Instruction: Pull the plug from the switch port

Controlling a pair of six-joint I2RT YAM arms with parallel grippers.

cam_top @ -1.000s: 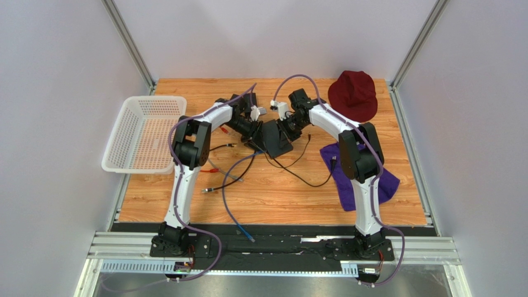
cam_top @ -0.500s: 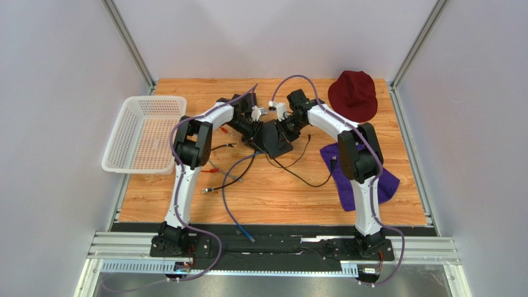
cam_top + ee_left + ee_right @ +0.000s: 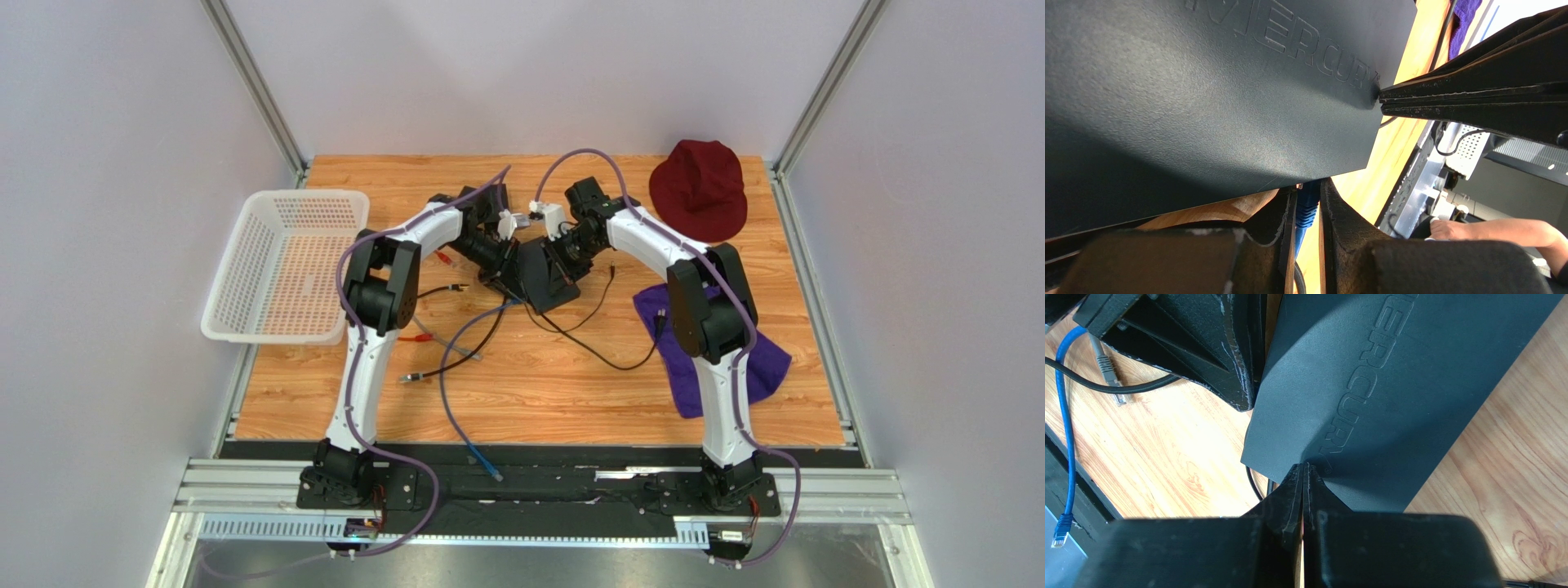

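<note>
The switch [image 3: 548,275] is a flat matte-black box on the wooden table, between my two arms. In the left wrist view it [image 3: 1198,92] fills the upper frame; its socket row is hidden at its near edge. My left gripper [image 3: 1308,205] is shut on the blue plug [image 3: 1309,195], which goes in under that edge. In the top view the left gripper [image 3: 507,279] sits at the box's left side. My right gripper [image 3: 1304,468] is shut, its tips pressed down on the switch's top [image 3: 1389,386]; it holds nothing. The blue cable [image 3: 456,392] trails toward the near edge.
A white basket [image 3: 285,263] stands at the left. A dark red hat [image 3: 699,186] lies at the back right, a purple cloth [image 3: 767,355] at the right. Black cables [image 3: 601,343] and loose leads [image 3: 423,333] lie near the switch. A grey plug [image 3: 1106,367] lies beside it.
The right wrist has crept very slightly toward the left one. The switch and the cables lie as before.
</note>
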